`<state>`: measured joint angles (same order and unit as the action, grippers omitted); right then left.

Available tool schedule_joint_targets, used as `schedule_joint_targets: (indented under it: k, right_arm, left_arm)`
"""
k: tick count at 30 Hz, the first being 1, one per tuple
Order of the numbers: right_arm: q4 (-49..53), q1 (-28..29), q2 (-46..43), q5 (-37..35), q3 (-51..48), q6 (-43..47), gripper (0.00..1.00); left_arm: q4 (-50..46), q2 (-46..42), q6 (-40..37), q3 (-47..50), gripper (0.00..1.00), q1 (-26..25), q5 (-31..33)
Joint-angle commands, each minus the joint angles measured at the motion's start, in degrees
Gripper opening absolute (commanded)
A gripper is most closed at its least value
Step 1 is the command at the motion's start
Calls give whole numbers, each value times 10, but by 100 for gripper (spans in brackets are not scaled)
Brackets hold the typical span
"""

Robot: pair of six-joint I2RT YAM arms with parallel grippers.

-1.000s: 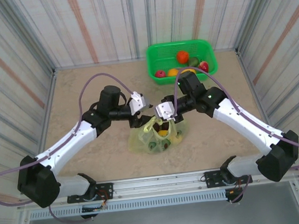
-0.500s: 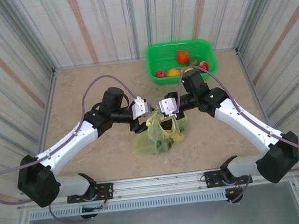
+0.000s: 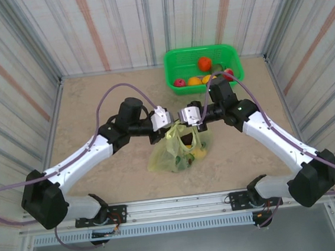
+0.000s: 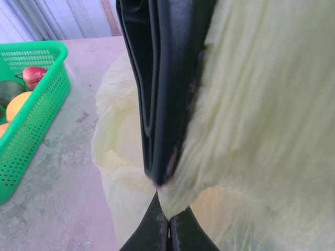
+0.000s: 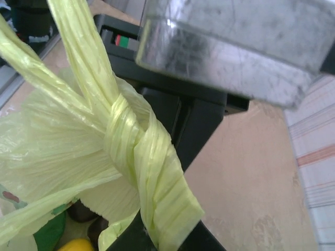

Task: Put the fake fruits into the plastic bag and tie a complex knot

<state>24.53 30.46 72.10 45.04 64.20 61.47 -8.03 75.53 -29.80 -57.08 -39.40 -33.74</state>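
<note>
at the tips of my left gripper [image 4: 168, 232], finding one: the jaws, which stood spread a moment ago, are now pressed together on a fold of the plastic bag [image 4: 251, 104]; the film runs down into the seam between them. my right gripper [image 5: 166, 238] is likewise pinching, on the tail of a handle strip [image 5: 157, 198] just below the knot [image 5: 125, 138], as it was a second ago.

finding two: my right wrist has drawn a little toward the back since then, my left hardly at all. the bag's neck now stands taller between them in the top view, while its body rests on the table [image 3: 94, 103].

the knot reads as one wrap of strip over strip, snug but single. judgement: with both ends now held, the next pull can tighten it or start a second pass; a complex knot is not yet made.

inside the bag, fake fruits [image 3: 183, 155] show through the film, one yellow, some dark. farther back, the green basket [image 3: 176, 58] holds an orange [image 3: 204, 63], a red one and others, so loading looks incomplete though tying is under way.
</note>
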Motion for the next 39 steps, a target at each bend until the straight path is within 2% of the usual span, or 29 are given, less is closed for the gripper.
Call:
schedule_joint_targets:
  k: [1,8,14,17,21,22,23,26,30,32,35,39]
  right_arm:
    - [-6,-10,-21,1,-9,-18,9]
    - [-11,-11,-30,-29,-18,-15,9]
    - [-77,4,-44,-112,-45,4,0]
    - [-144,19,-53,-158,-71,12,0]
    - [-187,28,-58,-171,-85,17,0]
    - [-195,28,-59,-169,-89,17,0]
    - [-197,28,-62,-155,-91,16,0]
    - [-197,24,-66,-123,-92,7,0]
    - [-196,22,-69,-100,-93,-1,0]
    - [-196,20,-69,-92,-93,-3,0]
    - [-198,20,-68,-83,-94,-6,0]
    - [-201,19,-69,-78,-95,-10,0]
  left_arm:
    - [4,-29,0,7,0,3,20]
    - [13,-53,11,26,0,13,31]
    - [2,-57,23,22,0,11,4]
    - [-15,-55,24,13,0,9,-35]
    - [-4,-65,36,15,0,10,-46]
    - [4,-69,40,19,2,11,-37]
    - [9,-73,43,22,9,14,-25]
    - [35,-93,60,35,19,36,-9]
    - [90,-128,87,63,23,65,21]
    - [120,-136,97,75,29,74,48]
    - [106,-107,89,52,36,75,67]
    - [85,-44,84,5,42,74,38]
